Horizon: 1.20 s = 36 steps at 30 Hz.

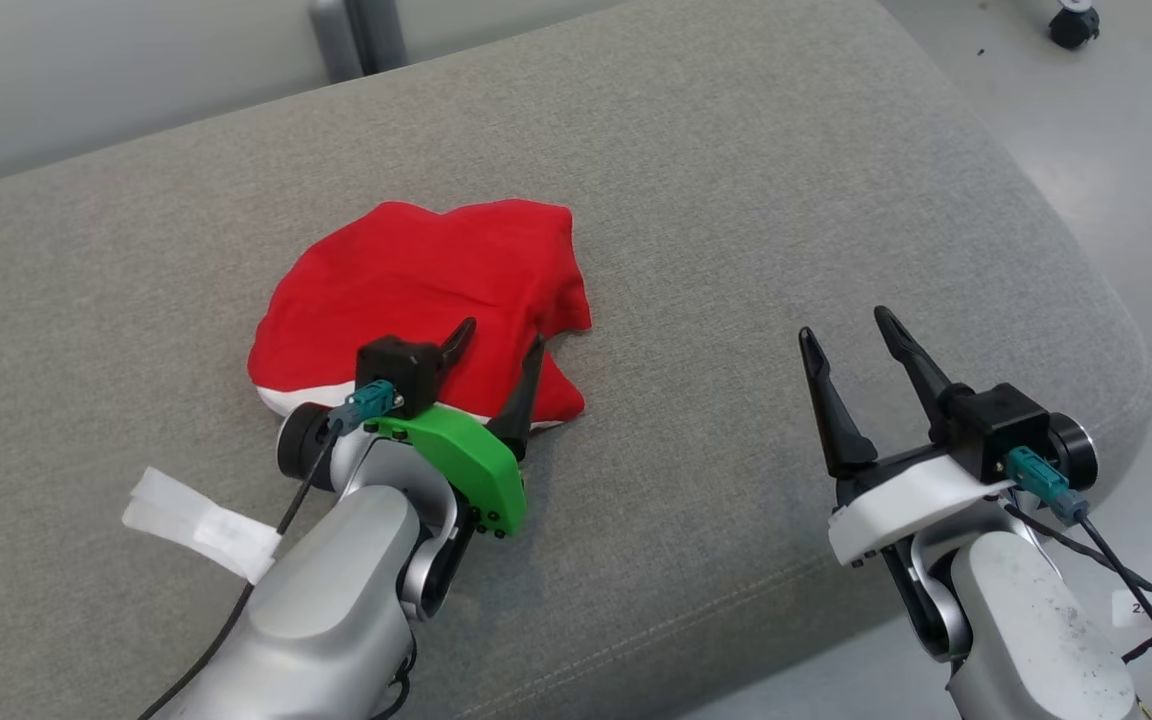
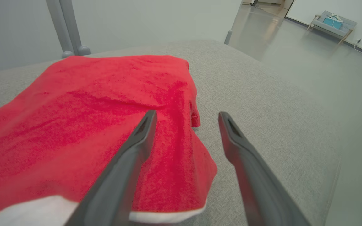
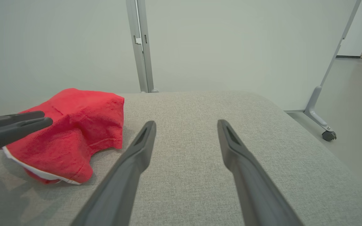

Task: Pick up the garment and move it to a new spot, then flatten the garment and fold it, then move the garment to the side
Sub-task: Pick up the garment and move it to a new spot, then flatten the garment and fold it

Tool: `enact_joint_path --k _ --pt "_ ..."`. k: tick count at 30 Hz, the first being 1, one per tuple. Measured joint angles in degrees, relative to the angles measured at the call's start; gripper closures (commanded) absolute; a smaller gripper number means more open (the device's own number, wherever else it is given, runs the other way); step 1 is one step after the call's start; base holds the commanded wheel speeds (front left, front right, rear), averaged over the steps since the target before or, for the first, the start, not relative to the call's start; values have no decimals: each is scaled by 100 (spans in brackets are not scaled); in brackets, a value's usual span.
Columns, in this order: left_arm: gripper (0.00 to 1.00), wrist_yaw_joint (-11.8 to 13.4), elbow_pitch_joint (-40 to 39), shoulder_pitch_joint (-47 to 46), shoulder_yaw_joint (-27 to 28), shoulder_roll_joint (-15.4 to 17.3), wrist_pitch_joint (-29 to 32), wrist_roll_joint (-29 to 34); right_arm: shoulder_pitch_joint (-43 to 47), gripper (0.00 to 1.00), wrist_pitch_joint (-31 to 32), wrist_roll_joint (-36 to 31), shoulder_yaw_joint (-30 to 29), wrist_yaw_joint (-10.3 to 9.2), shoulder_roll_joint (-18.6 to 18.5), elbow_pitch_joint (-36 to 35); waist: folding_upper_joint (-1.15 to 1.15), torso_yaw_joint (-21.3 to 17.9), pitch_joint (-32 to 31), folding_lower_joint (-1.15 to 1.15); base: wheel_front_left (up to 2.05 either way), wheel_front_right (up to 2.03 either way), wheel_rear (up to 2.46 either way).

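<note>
Garment [image 1: 416, 290] sits in a rough bundle on the cushion [image 1: 736, 200], so I'd guess flattening and folding are still to come. Left claw [image 1: 501, 333] is wide open over its near edge, holding nothing. Right claw [image 1: 844, 325] is wide too, well right of it.

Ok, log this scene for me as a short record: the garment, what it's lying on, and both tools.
garment: red garment, rumpled, not laid flat
surface: grey cushion
left tool: open, over the garment's near right edge, holding nothing
right tool: open, over bare cushion, apart from the garment
fold: not yet done
</note>
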Motion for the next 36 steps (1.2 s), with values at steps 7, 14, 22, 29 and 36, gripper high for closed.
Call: enact_joint_path --k 7,14,22,29,36 --pt "0 225 323 -1 408 -2 -24 -250 43 0 0 21 -58 0 -8 20 0 370 -111 0 0 0 0" --pt "0 296 960 7 905 5 -45 -307 101 0 0 19 -23 8 -7 24 0 704 -206 0 0 0 0" --pt "0 343 1373 174 1789 1 9 -1315 101 0 0 -14 46 98 -23 66 0 781 -219 0 0 0 0" --pt "0 298 1421 203 2016 -16 320 -1868 94 0 0 -32 53 107 -26 70 0 668 -132 0 0 0 0" --pt "0 79 1202 159 2265 -26 549 -2806 86 0 0 -33 12 104 -26 70 0 538 -37 0 0 0 0"
